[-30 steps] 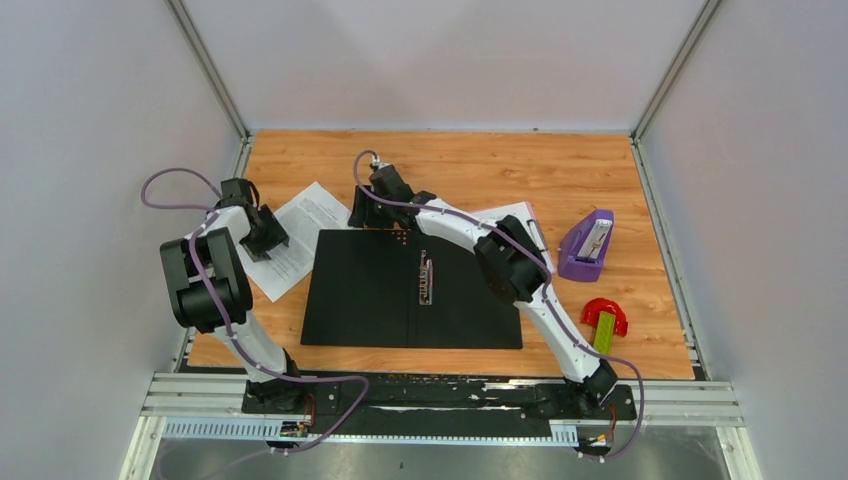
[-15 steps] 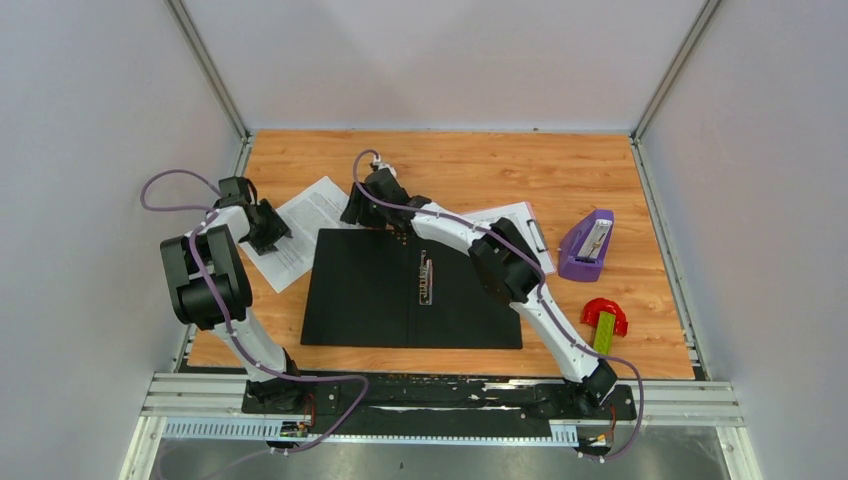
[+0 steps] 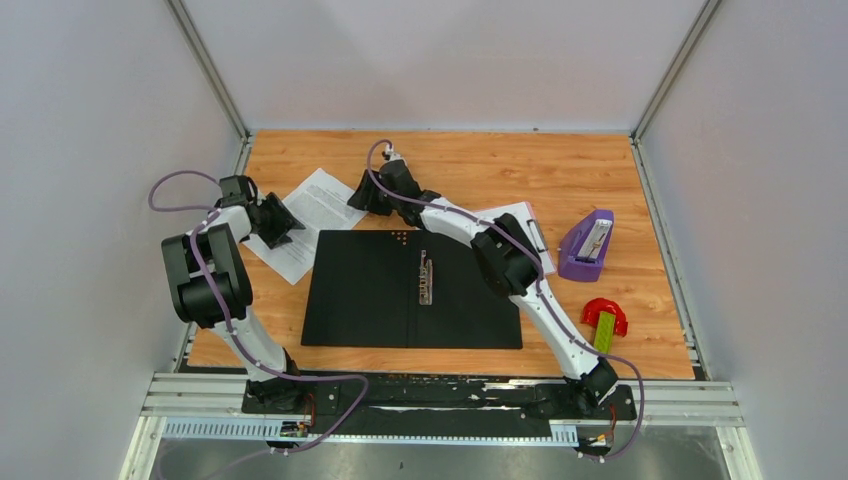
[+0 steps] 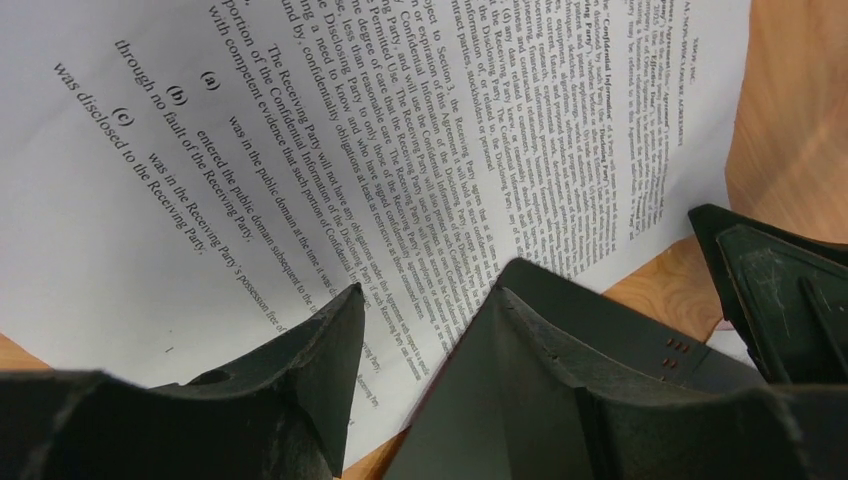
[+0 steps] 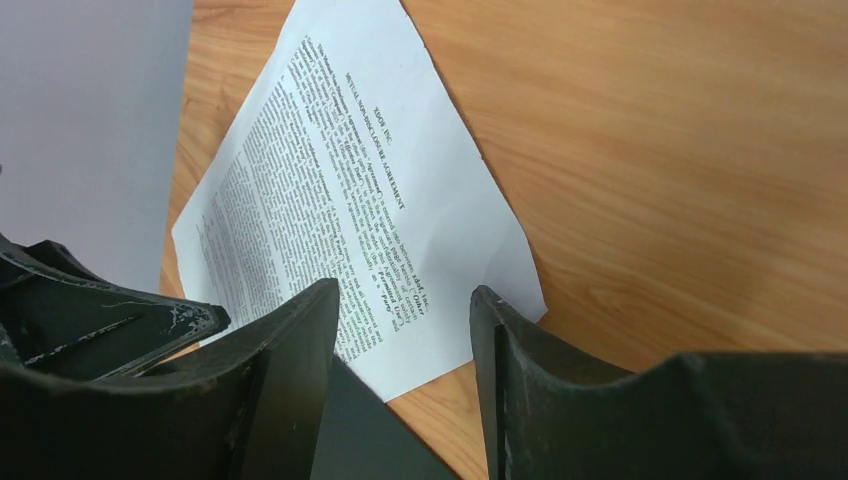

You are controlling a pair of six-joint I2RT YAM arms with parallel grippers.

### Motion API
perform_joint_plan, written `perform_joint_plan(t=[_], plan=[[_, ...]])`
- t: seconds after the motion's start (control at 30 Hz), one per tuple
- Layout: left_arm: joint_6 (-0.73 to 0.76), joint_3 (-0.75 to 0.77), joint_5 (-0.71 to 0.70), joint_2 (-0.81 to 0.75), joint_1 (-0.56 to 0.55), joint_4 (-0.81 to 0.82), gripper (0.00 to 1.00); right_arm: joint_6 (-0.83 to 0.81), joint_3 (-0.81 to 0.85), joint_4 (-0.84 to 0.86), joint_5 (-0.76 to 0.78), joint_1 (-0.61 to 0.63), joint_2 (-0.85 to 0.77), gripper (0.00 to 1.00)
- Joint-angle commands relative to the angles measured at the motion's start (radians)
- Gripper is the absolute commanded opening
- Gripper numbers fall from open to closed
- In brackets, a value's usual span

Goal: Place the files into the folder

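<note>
The files [image 3: 318, 208] are white printed sheets lying on the wood left of the folder, with one corner at its far left corner. The folder [image 3: 372, 295] lies open and flat, black inside up, its ring clip [image 3: 427, 277] in the middle. My left gripper [image 3: 281, 222] is over the sheets' left part, open, with printed paper [image 4: 330, 130] and part of the folder showing between its fingers [image 4: 432, 280]. My right gripper [image 3: 366, 196] hovers over the sheets' right corner [image 5: 350, 215], open with nothing in it [image 5: 405, 290]. The folder's corner [image 5: 375, 435] shows below it.
A pink clipboard [image 3: 528, 228] with a white sheet lies partly under the right arm, right of the folder. A purple stapler [image 3: 587, 245] and a red and green object [image 3: 604, 320] sit near the right edge. Grey walls close off three sides.
My right gripper moved slightly toward the far side, staying at the sheets' corner. The left gripper shifted right, and the sheets slid slightly toward the far side.
</note>
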Motion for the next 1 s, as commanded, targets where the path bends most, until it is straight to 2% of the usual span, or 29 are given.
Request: perform_joint_plan(t=[0.0, 0.17, 0.43, 0.8, 0.97], plan=[[-0.027, 0.021, 0.064, -0.021, 0.002, 0.026, 0.58, 0.015, 0.035, 0.11, -0.085, -0.017, 0.051, 0.53], [0.025, 0.062, 0.035, 0.011, -0.002, -0.003, 0.57, 0.021, 0.025, 0.117, -0.085, -0.015, 0.033, 0.55], [0.126, 0.227, -0.137, 0.106, -0.001, -0.101, 0.57, -0.052, -0.031, 0.092, -0.037, -0.038, -0.07, 0.56], [0.144, 0.248, -0.171, 0.206, -0.002, -0.132, 0.57, -0.08, -0.058, 0.088, 0.019, -0.049, -0.084, 0.56], [0.143, 0.24, -0.176, 0.204, -0.002, -0.133, 0.57, -0.085, -0.036, 0.006, 0.05, -0.045, -0.064, 0.55]])
